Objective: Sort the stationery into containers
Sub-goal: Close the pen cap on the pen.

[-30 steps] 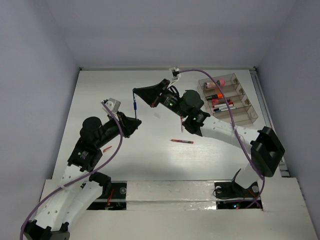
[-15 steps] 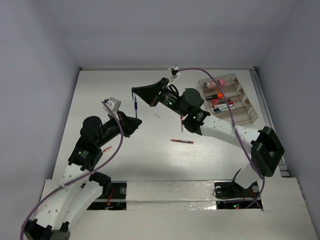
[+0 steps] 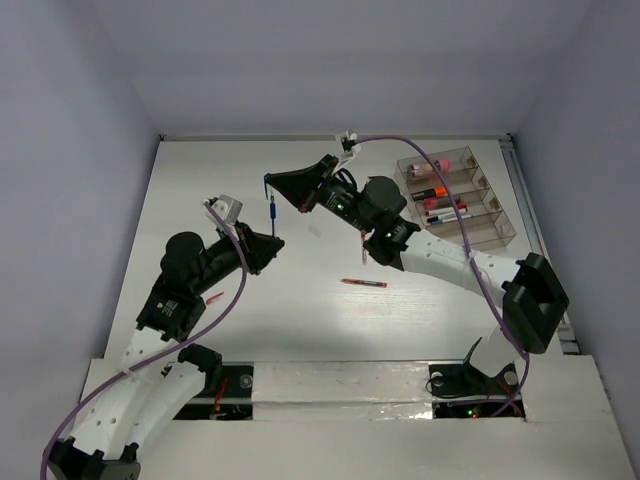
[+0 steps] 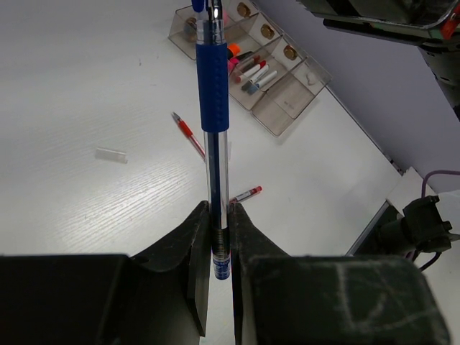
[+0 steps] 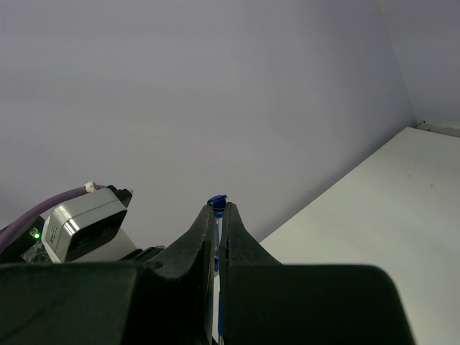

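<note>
Blue pen (image 3: 271,210) (image 4: 214,108): upright in mid-air over the middle of the table (image 3: 200,180), well left of the organiser, pinched at its lower end only, cap off

Left gripper (image 3: 272,240) (image 4: 219,215): jaws squeezed in on the pen's lower, clear-barrelled end, with the blue grip section sticking up above the fingers

Right gripper (image 3: 268,182) (image 5: 218,212): jaws closed down on the pen's blue cap. In its own wrist view only a blue tip pokes out between the fingers

Writing: there's some tiny print on the barrel down between the left fingers, way too small to read

Organiser (image 3: 505,235) (image 4: 284,115): clear plastic, at the far right of the table. It has four long compartments

Pink cylinder (image 3: 441,163): in the farthest compartment

Orange-capped highlighter (image 3: 432,192): in the next compartment nearer

Pens in the box (image 3: 445,208): a few pink and dark ones in the third compartment

Red pen (image 3: 363,283): flat on the table, nearer than the held pen and to its right, touching nothing

White piece (image 3: 315,228): on the table just right of the held pen

Small red bit (image 3: 213,297): on the table beside the left arm — can't tell what it is
</note>
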`<state>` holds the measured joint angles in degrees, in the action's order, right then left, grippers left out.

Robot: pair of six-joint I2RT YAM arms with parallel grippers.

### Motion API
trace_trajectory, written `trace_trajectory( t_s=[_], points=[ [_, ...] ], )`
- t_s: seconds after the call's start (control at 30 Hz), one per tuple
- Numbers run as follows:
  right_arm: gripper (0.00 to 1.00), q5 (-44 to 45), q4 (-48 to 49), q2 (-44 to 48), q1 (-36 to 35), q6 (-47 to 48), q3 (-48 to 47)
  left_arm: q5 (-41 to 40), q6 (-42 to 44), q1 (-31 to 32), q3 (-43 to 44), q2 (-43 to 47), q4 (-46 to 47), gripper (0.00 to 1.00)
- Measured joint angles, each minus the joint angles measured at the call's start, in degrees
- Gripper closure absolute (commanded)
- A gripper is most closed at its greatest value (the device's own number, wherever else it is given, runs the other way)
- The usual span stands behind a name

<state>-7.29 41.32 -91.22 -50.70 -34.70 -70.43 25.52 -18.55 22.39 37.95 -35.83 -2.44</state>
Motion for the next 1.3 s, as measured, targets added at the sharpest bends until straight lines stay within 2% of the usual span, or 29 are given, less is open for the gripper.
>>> trace_trajectory(
  t_s=[0.73,1.3],
  points=[
    [1.00,2.3,-1.9,2.7,0.0,2.6,0.0,0.5,0.0,0.0,0.0,0.0,0.0,1.00],
    [1.00,-0.3,-1.8,-0.7,0.0,0.2,-0.6,0.5,0.0,-0.4,0.0,0.0,-0.3,1.00]
  ],
)
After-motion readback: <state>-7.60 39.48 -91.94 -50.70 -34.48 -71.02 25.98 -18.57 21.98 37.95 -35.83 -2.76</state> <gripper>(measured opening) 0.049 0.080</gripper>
